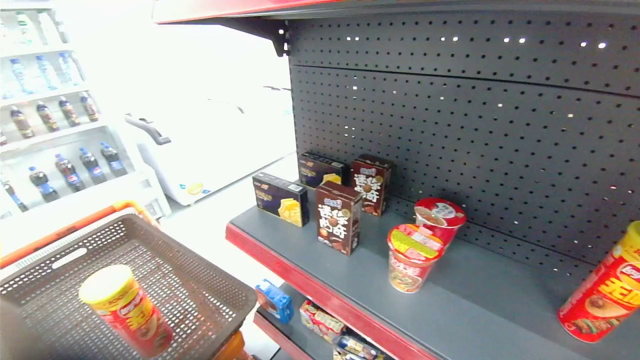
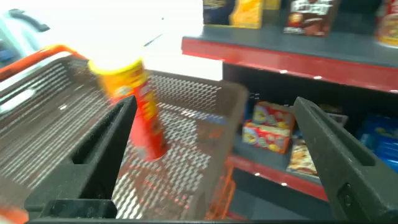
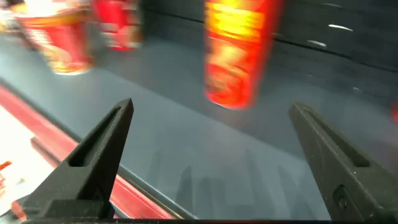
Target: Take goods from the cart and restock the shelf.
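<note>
A tall red-and-yellow cylindrical snack can (image 1: pixel 125 310) with a yellow lid stands upright in the brown perforated plastic cart basket (image 1: pixel 210 290), at about seven o'clock in the head view. The left gripper (image 2: pixel 214 106) hangs near it, jaws spread wide and empty. The right gripper (image 3: pixel 211 107), equally wide and empty, faces a matching can (image 1: pixel 605 290) on the dark grey metal shelf (image 1: pixel 475 310) at four o'clock. The basket's can is probably light, a stiff tube with a glossy, slippery wall. Gripping mid-body, below the lid, looks safest.
</note>
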{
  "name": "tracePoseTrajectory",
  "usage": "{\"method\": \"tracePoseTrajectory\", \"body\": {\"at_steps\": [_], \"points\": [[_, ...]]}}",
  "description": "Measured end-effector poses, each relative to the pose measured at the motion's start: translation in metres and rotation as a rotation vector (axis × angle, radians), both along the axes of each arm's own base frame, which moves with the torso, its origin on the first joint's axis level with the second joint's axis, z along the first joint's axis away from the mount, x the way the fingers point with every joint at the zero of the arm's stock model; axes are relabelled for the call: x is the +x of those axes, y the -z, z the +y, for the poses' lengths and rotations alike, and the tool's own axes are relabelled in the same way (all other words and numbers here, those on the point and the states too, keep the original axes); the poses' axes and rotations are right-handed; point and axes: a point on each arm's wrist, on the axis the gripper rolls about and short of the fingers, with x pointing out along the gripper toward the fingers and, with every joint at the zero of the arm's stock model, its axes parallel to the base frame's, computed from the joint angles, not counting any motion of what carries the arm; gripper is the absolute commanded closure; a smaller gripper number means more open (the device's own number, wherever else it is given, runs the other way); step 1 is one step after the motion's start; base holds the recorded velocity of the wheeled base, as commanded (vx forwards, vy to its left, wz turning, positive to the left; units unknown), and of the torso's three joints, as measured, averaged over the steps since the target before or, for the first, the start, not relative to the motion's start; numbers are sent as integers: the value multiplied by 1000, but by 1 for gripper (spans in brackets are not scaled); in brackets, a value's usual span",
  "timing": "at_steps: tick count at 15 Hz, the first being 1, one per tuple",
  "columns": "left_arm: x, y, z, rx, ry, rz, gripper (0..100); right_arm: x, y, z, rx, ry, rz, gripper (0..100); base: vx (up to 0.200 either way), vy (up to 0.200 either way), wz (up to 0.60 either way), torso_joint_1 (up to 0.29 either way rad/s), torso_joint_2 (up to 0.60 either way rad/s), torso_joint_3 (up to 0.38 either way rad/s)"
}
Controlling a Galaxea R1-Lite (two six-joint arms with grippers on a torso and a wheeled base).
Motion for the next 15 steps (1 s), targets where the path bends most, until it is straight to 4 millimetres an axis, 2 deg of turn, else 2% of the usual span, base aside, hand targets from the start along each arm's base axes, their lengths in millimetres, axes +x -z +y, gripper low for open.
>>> {"method": "tracePoseTrajectory", "body": {"at_steps": [5, 7, 9, 11, 13, 15], "points": [[0, 0, 0, 1, 2, -1, 0, 0, 0, 0, 2, 0, 0, 0, 0, 0, 600, 6, 2, 3], [-2, -6, 0, 2, 6, -16, 0, 0, 0, 0, 2, 0, -1, 0, 0, 0, 0, 0, 0, 0], [-12, -37, 0, 2, 4, -71, 0, 0, 0, 0, 2, 0, 0, 0, 0, 0, 0, 0, 0, 0], [-17, -82, 1, 0, -29, -68, 0, 0, 0, 0, 2, 0, 0, 0, 0, 0, 0, 0, 0, 0], [-1, -122, 2, 6, -73, 34, 0, 0, 0, 0, 2, 0, 0, 0, 0, 0, 0, 0, 0, 0], [30, -146, 2, 27, -89, 160, 0, 0, 0, 0, 2, 0, -1, 0, 0, 0, 0, 0, 0, 0]]}}
